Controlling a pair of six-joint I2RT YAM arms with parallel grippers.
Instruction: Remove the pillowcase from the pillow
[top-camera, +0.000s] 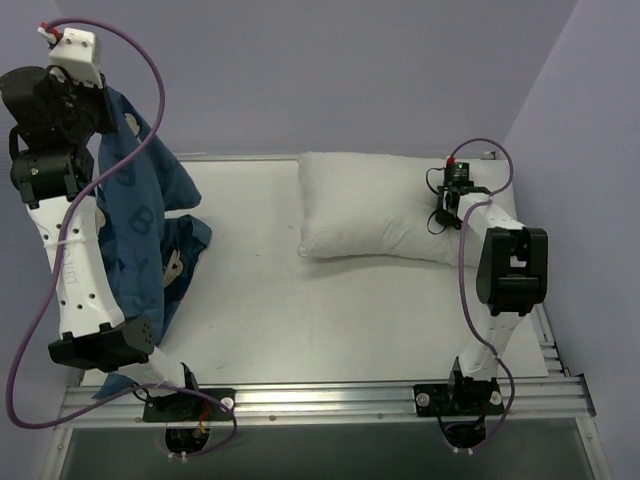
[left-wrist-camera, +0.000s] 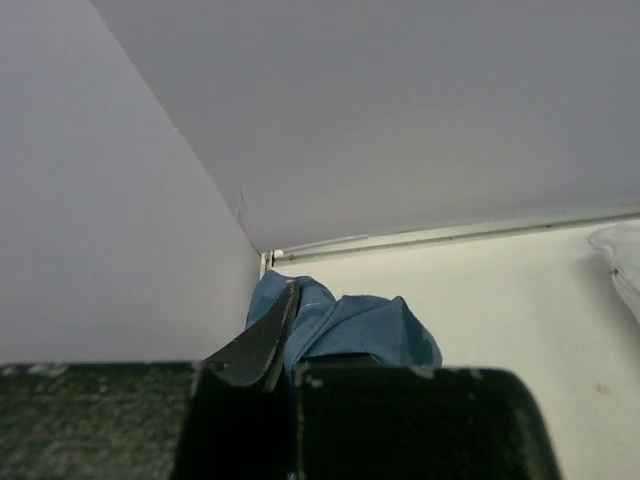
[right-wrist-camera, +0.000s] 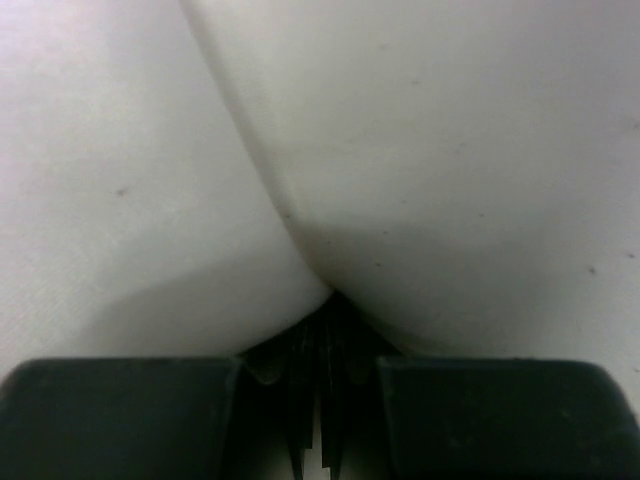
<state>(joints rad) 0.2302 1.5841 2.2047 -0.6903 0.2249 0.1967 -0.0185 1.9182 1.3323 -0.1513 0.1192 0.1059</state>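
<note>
While both arms are in view, I count one pillowcase (top-camera: 140, 220) and one pillow (top-camera: 380, 210), well apart. Left tool (top-camera: 108, 108), raised high over the left side of the counter (top-camera: 300, 320), is clamped on the pillowcase. The blue cloth hangs down, lower folds resting on the counter. Right tool (right-wrist-camera: 322, 340) is pinched onto the pillow's right end. The pillow lies bare near the far edge.
</note>
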